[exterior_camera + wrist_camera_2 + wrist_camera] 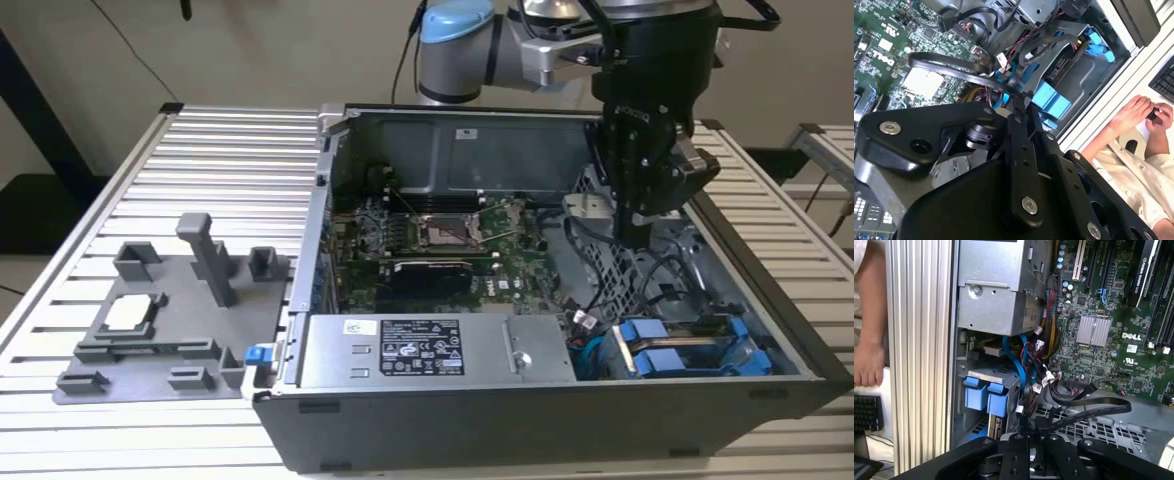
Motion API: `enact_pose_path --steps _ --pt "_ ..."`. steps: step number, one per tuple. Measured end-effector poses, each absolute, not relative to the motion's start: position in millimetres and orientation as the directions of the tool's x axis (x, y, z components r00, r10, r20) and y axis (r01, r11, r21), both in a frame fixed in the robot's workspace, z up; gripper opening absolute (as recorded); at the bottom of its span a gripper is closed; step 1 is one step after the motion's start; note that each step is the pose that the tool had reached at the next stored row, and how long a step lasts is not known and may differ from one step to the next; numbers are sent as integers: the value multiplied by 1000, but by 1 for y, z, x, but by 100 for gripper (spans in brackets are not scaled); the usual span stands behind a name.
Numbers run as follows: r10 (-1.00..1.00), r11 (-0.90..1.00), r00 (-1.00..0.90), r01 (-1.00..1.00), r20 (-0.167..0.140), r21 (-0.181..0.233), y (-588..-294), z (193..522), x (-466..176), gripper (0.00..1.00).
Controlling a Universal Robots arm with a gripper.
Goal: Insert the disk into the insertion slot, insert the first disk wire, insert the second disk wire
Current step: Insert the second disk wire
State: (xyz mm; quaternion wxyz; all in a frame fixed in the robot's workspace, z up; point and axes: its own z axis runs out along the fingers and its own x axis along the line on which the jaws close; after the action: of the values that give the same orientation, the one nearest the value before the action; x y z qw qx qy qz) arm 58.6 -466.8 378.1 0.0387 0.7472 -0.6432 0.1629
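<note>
Exterior view: the claw hangs inside the open computer case, above a perforated metal panel and near the disk. The disk sits in the insertion slot at the case corner on the exterior view's right, and it appears fully seated.

In both wrist views the claw is all but closed and pinches the end of a black flat wire, which loops back toward the motherboard.

Step in hand, as judged: a wire insertion; which of the two wires cannot be told.

Recommendation: keep the connector square to the disk's port and keep the loop untwisted.

Clearances: the power supply crowds one side. Loose blue and red cables lie between claw and disk, and the case wall stands close by. A person's hand rests beyond the worktop edge.
</note>
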Motion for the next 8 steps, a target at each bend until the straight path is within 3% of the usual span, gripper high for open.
enact_pose_path --steps 1,8 --pt "-949 -170 120 -974 293 -152 -467 378 59 17" --pt "-948 -170 120 -974 293 -152 -467 378 59 16"
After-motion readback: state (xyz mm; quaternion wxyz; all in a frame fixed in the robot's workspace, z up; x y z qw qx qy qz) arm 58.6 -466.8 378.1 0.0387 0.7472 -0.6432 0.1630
